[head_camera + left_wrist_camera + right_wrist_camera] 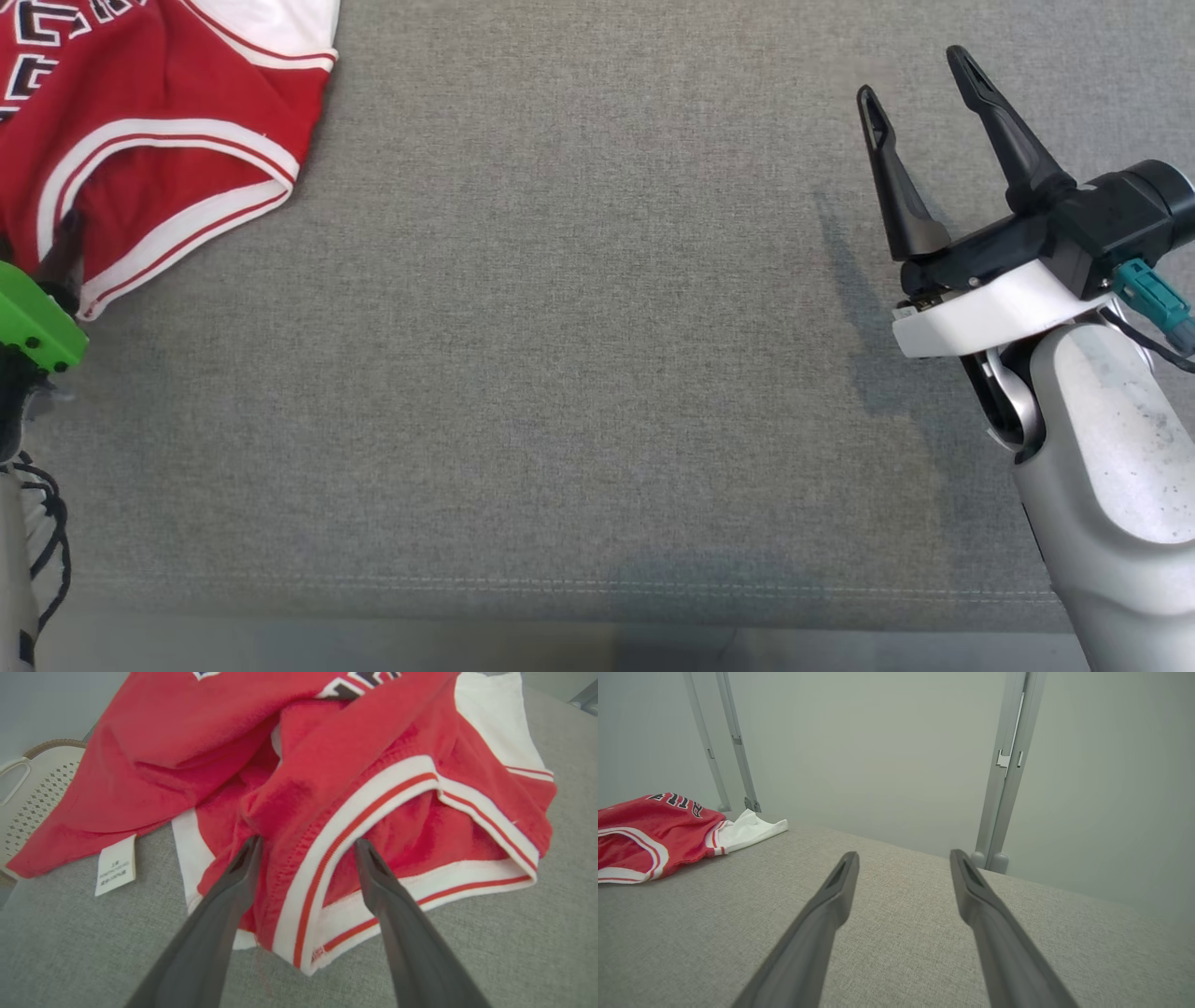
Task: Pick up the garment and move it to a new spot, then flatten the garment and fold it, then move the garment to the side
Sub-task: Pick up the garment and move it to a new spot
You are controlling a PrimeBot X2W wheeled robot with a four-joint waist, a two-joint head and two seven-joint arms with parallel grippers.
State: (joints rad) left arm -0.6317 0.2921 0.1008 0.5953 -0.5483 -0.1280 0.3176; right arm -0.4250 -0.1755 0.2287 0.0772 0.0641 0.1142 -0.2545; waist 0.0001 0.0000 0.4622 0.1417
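Red basketball jersey [159, 140] lies bunched at ten o'clock, not picked up yet. Left gripper [308, 842] has its jaws apart, one on each side of the jersey's edge. Right gripper [913, 73], jaws apart too, hangs at three o'clock.

Obscured items, referenced to the garment [159, 84].
Garment cut by the head view's top and left edges, lettering incomplete; print on its white label [116, 870] too small to read; perforated basket [32, 793] beyond it cropped at frame edge.
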